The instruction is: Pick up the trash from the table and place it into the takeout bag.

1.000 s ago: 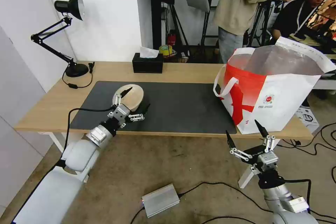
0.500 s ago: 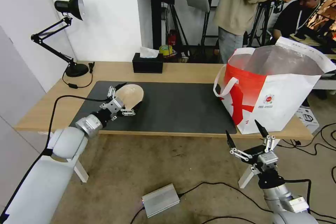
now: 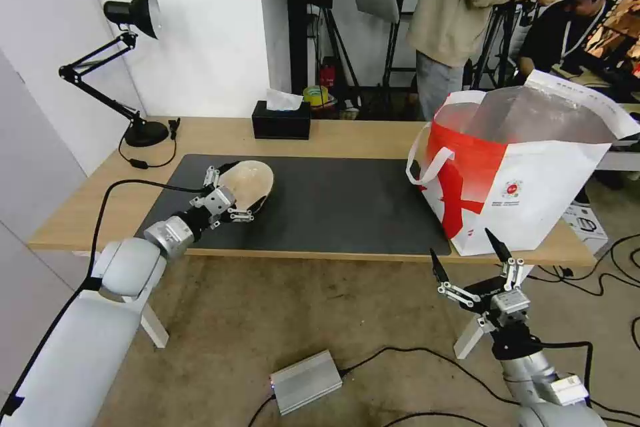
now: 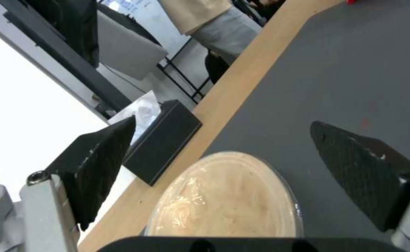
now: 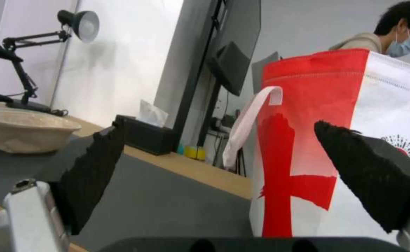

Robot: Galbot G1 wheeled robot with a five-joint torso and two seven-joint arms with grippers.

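Bowl (image 3: 248,181) sits on the mat (image 3: 333,203) near the table's (image 3: 80,213) left edge. My left gripper (image 3: 227,193) straddles it, fingers spread, probably not touching. I'd close on the rim gently. Right gripper (image 3: 470,260) idles open below the bag (image 3: 533,193).

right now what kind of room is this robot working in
Probably a studio or lab staged as a desk for filming: cables and a power brick on the floor, a tripod behind the table, and a desk lamp with a tissue box.
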